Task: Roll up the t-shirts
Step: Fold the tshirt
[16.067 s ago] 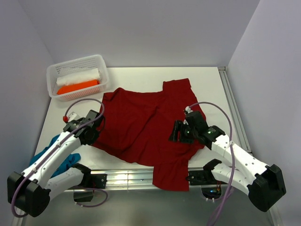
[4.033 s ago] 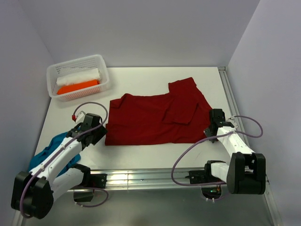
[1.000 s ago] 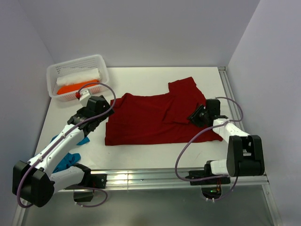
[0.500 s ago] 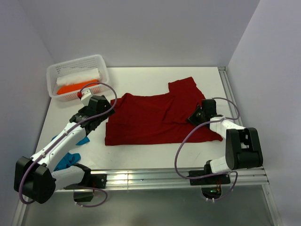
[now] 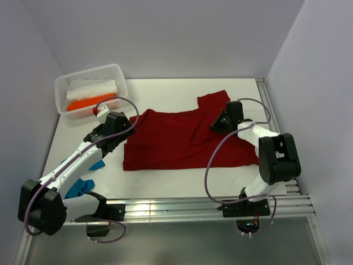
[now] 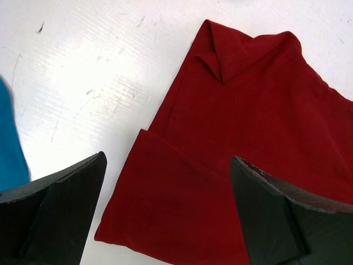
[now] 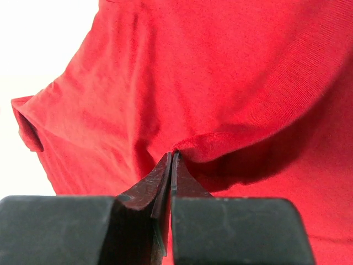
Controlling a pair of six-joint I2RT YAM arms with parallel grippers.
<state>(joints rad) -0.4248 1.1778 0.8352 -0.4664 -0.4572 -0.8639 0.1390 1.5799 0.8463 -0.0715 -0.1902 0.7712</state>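
The dark red t-shirt (image 5: pixel 176 141) lies folded flat across the middle of the table, one sleeve pointing to the back right. My right gripper (image 5: pixel 215 126) is at that sleeve's base. In the right wrist view it (image 7: pixel 172 158) is shut, with a raised hem fold of the red shirt (image 7: pixel 220 83) pinched at its tips. My left gripper (image 5: pixel 124 137) hovers open over the shirt's left edge; its wide-spread fingers (image 6: pixel 60 210) frame the red cloth (image 6: pixel 237 127) without touching it. The teal t-shirt (image 5: pixel 83 185) lies crumpled at the near left, a sliver of it (image 6: pixel 10 154) showing at the left wrist view's edge.
A white perforated basket (image 5: pixel 88 72) stands at the back left, holding a white roll (image 5: pixel 92 90) and an orange roll (image 5: pixel 91 102). A metal rail (image 5: pixel 274 124) runs along the table's right side. Another rail (image 5: pixel 165 207) lines the near edge.
My right gripper has slid toward the back left along the sleeve and shut on the red shirt's hem. The left arm has crept slightly farther toward the shirt, still open.
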